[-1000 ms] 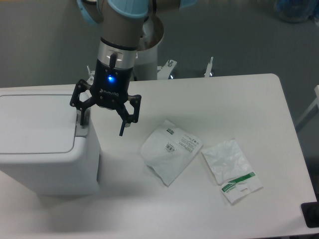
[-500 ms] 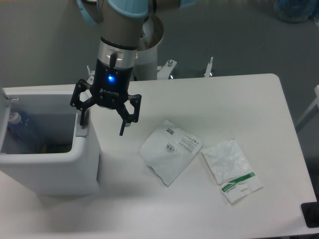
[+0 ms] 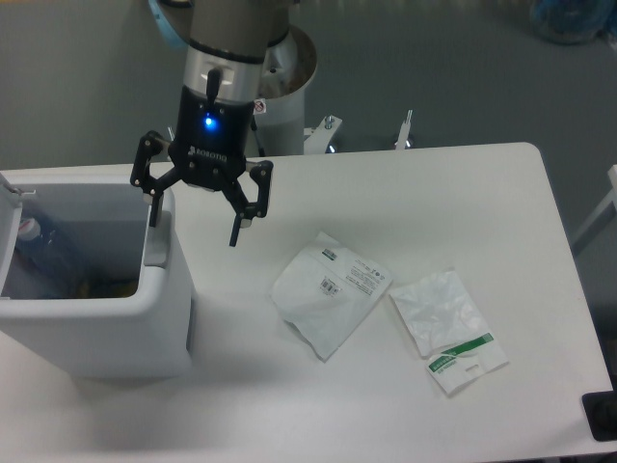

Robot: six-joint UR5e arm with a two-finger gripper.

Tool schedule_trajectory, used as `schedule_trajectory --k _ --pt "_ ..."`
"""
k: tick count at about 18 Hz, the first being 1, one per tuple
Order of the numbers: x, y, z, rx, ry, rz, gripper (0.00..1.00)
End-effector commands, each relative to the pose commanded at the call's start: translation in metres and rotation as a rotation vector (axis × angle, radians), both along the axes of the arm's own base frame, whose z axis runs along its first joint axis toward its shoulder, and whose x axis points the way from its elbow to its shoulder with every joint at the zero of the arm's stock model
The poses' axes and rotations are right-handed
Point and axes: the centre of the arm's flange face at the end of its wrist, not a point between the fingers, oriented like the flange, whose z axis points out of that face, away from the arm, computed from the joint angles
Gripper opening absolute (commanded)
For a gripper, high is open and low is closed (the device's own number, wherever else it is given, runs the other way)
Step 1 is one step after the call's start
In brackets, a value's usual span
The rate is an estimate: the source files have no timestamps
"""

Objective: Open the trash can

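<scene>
A white counter (image 3: 405, 183) fills most of the view, with a grey floor behind it. At the counter's left end stands the trash can (image 3: 145, 328), a large white boxy bin whose long axis runs left to right across the picture. Its top is open: the inside is visible, holding what looks like a bottle and some other rubbish too dim to identify. A sliver of the raised lid (image 3: 12, 224) shows at the far left edge.

The robot arm comes down from the top of the frame, ending in a black gripper (image 3: 192, 224) with a blue light on its body. The gripper hangs just above the can's right-hand rim, so the can lies below it and to its left. Its jaws are spread wide and hold nothing; one finger sits over the rim's narrow ledge (whether it touches cannot be told) and the other hangs over bare counter.

To the right lie two flat white packets, a larger packet (image 3: 330, 291) near the middle and a crumpled one (image 3: 446, 328), well apart from the can.

One second ago the lid lay flat and closed; half a second ago it was already up. Since then the gripper has risen slightly, so the task appears done.
</scene>
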Motion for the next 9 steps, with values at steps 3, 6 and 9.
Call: schedule_trajectory --k 3,6,9 --pt "-0.023 -0.012 0.003 -0.003 0.012 0.052 1.0" --pt "-0.045 -0.027 -0.001 -0.077 0.076 0.144 1.0" --pt "-0.062 -0.042 -0.01 -0.196 0.177 0.196 1.0"
